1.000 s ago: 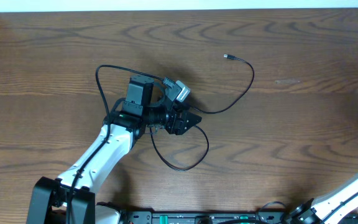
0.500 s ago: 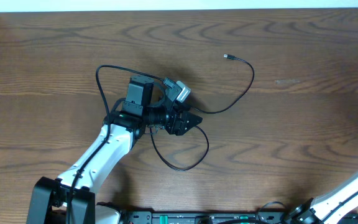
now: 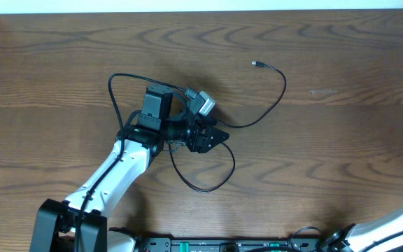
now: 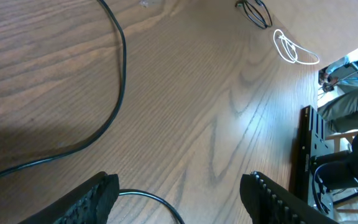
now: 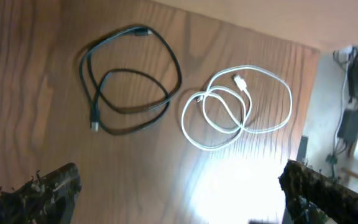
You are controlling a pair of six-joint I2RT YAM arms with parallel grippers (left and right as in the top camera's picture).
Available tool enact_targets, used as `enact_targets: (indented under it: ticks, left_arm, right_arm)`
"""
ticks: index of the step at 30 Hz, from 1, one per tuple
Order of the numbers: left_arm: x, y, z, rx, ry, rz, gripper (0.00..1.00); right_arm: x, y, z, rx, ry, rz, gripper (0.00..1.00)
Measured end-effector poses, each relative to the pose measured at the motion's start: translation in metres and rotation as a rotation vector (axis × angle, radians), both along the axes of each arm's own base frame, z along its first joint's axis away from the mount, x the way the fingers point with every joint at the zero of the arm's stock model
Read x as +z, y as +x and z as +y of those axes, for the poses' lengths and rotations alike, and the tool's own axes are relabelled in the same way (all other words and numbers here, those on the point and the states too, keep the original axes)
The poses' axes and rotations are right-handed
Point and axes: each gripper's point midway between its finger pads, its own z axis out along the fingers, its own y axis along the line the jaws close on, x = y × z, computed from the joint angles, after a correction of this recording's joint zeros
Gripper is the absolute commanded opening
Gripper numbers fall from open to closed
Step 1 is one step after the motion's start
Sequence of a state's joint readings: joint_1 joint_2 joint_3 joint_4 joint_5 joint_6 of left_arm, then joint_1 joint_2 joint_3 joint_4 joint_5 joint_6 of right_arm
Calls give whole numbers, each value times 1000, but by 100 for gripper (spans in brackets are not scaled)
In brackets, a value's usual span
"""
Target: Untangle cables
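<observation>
— Left tool (image 4: 180,183): jaws apart, gripping nothing, poised low over a loose black cable (image 4: 123,62) that snakes beneath it across the middle of the worktop (image 4: 229,93).
— And the right tool (image 5: 179,177)?
— Spread wide, empty, above two separate coils: a black coiled cable (image 5: 129,81) just beside a white coiled cable (image 5: 241,106), both flat on the wood.
— The loose cable's plug (image 3: 255,64)?
— Lying free, well apart from the left tool.

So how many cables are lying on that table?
3: a long black cable loose around the left arm, partly hidden under it; a coiled black cable and a coiled white cable side by side, outside the overhead view.
</observation>
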State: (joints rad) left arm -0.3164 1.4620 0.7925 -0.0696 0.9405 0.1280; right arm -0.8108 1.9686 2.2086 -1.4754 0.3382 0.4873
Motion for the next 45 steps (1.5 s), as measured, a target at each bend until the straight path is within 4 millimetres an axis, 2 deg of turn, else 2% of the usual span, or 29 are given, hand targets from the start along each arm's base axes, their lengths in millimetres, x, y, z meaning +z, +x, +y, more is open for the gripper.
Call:
enact_targets:
  ticks: [3,7,9,15,17,18,23,25,29,37,42,45]
  left_arm:
    - [1,-1,0,0,-6,7,68]
    - [9,-1,0,3,-13,-12,68]
    - [14,-1,0,8,-16,-27,69]
    - [25,-1,5,46,0,-55,69]
    - [25,-4,9,61,15,-37,69]
    - [25,-5,10,70,23,-31,68]
    - [23,-9,25,144,101,-17,69]
    - [23,-9,31,179,133,-21,69]
    - [25,-10,47,267,198,-26,68]
    - [21,-14,88,506,328,38,69]
    - [24,-14,114,676,381,58,68]
    - [29,-14,130,780,394,53,68]
  right_arm:
    - [2,-1,12,14,36,-9,98]
    - [-3,10,35,77,108,-10,95]
    - [-3,21,46,132,124,-17,95]
    - [11,74,88,415,139,-120,95]
    - [25,93,115,572,146,-177,92]
    - [27,96,120,597,149,-187,92]
    - [42,111,172,821,206,-247,89]
    - [41,115,191,899,240,-252,89]
    - [41,123,235,1076,304,-256,94]
    - [45,136,345,1579,382,-289,96]
    - [36,133,396,1800,405,-264,99]
    - [30,132,420,1894,405,-252,99]
